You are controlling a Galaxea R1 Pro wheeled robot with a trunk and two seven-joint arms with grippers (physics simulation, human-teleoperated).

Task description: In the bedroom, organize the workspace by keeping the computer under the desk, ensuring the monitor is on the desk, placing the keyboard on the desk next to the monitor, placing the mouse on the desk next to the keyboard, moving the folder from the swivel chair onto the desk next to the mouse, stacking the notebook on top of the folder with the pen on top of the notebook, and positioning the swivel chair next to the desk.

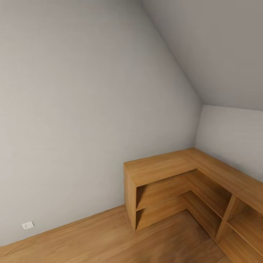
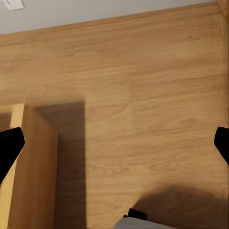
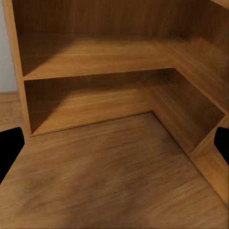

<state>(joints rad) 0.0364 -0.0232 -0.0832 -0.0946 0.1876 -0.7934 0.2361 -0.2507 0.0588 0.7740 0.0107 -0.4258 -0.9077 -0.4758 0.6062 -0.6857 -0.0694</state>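
Observation:
I face a corner of the bedroom, with a pale grey wall (image 1: 73, 109) and a sloped ceiling (image 1: 219, 47) above a light wood plank floor (image 1: 109, 241). My left gripper (image 2: 115, 145) hangs open over the bare floor (image 2: 143, 95), its black fingertips (image 2: 9, 148) far apart with nothing between them. My right gripper (image 3: 115, 145) is open too, its fingertips (image 3: 8, 148) wide apart, and it points at the lower compartments of a wooden shelf unit (image 3: 95, 67).
A low L-shaped light wood shelf unit (image 1: 160, 168) with open compartments fills the right corner. A white wall socket (image 1: 27, 225) sits low on the left wall. A wooden panel (image 2: 33, 167) stands close beside the left gripper.

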